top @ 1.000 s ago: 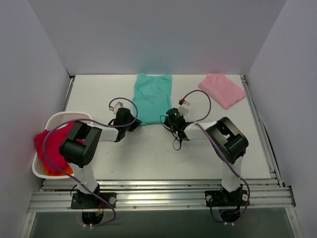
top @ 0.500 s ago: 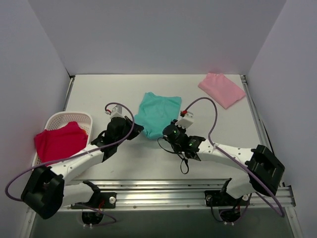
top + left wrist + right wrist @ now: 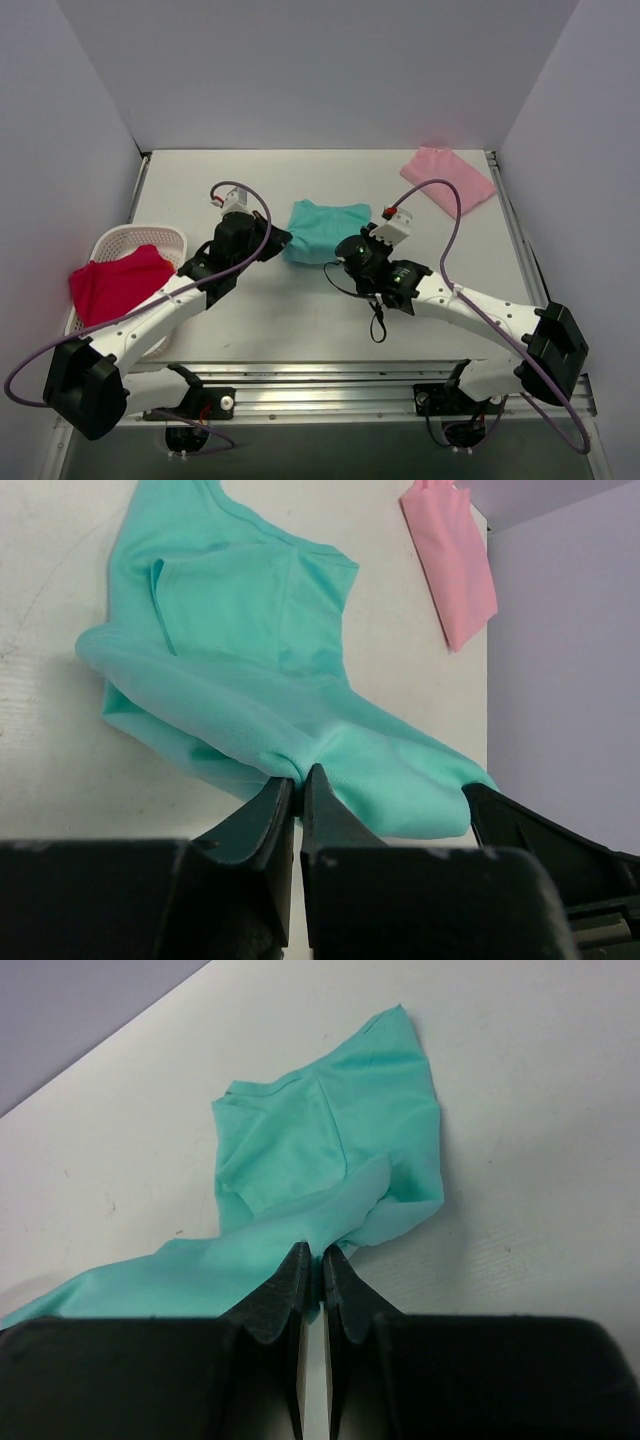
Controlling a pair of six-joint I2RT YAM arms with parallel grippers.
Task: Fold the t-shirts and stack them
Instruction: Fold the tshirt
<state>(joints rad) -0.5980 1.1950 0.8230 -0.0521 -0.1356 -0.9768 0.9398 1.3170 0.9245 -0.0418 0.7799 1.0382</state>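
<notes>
Currently left hand (image 3: 298, 776) and right hand (image 3: 312, 1253) each pinch the near edge of soft teal-green short-sleeved t-shirt (image 3: 325, 228), bunched on white bench (image 3: 300, 312) right of white plastic lattice basket (image 3: 140, 233); folded pale pink t-shirt (image 3: 448, 180) farther right.

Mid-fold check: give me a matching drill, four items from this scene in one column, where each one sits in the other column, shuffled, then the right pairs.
Things
1. teal t-shirt
2. pink t-shirt
3. white basket
4. red cloth

Places
A. lying in the basket, spilling over its rim
B. folded, at the far right corner of the table
C. bunched up at the middle of the table
D. at the table's left edge

Pairs: 1-C, 2-B, 3-D, 4-A
</notes>
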